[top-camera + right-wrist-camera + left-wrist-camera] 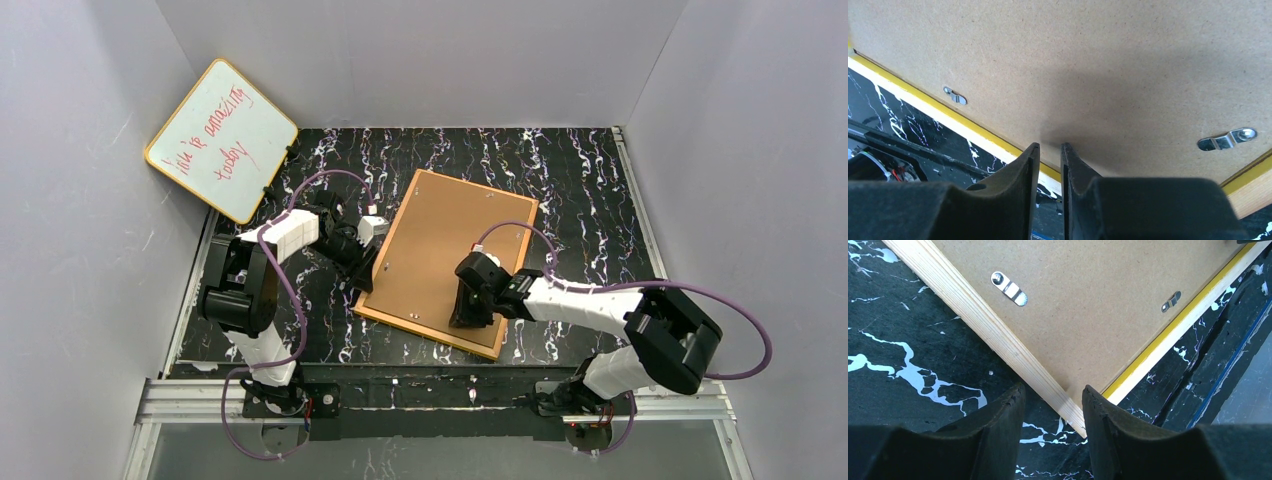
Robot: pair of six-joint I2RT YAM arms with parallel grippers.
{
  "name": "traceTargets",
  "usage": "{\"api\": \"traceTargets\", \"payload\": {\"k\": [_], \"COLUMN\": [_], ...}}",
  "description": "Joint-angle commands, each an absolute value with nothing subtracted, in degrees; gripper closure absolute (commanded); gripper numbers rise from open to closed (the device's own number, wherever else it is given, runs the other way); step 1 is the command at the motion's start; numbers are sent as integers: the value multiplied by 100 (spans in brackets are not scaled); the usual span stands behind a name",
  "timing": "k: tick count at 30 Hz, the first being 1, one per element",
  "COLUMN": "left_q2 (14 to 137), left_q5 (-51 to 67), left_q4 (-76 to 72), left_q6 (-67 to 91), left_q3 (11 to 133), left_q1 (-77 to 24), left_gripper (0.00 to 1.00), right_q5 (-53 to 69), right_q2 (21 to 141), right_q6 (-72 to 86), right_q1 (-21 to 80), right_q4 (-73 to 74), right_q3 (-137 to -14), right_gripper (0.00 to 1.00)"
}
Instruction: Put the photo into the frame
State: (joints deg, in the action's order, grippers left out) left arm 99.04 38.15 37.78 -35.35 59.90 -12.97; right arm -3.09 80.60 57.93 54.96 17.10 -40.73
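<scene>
Frame (pixel 440 250) face-down: stiff, thin, probably fragile glass; best gripped by rim corner. Left pincer (pixel 1053 390) half-open astride corner, right pincer (pixel 1049 146) nearly closed, empty.

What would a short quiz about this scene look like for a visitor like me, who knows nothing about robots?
1. True or false: the large, thin, yellow-edged rectangular picture frame lies face down, with its plain brown fibreboard backing board turned up.
2. Where is the left tool? A. over the frame's middle. B. at one corner of the frame, a finger on either side. C. folded back by its base.
3. What colour is the handwriting on the white, yellow-rimmed whiteboard leaning at the left wall?

Key: 1 true; 2 B; 3 red.
</scene>
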Motion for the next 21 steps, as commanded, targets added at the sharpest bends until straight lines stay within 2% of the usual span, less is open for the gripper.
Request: {"api": "traceTargets", "payload": {"k": [1, 8, 15, 18, 21], "left_q2": [9905, 9880, 9848, 9852, 9898], "left_q5": [3956, 3960, 3976, 3966, 4014], "left_q4": [3979, 4029, 4082, 4064, 3993], "left_q6": [-3551, -3564, -3561, -3533, -3417], "left_q3": [6173, 6233, 6314, 6372, 6428], "left_q1": [-1282, -1281, -1281, -1282, -1283], "left_gripper": [57, 57, 58, 58, 58], "right_q5": [-409, -321, 232, 347, 437], "right_q2": [8207, 8165, 7780, 7914, 8359], "right_q6": [5864, 5709, 5008, 4688, 4569], "right_q1": [5511, 5450, 4421, 3805, 3729], "right_q4": [1791, 1813, 2057, 2023, 1821], "right_q3": [-3641, -3830, -4712, -5179, -5680], "right_gripper": [69, 69, 63, 62, 63]}}
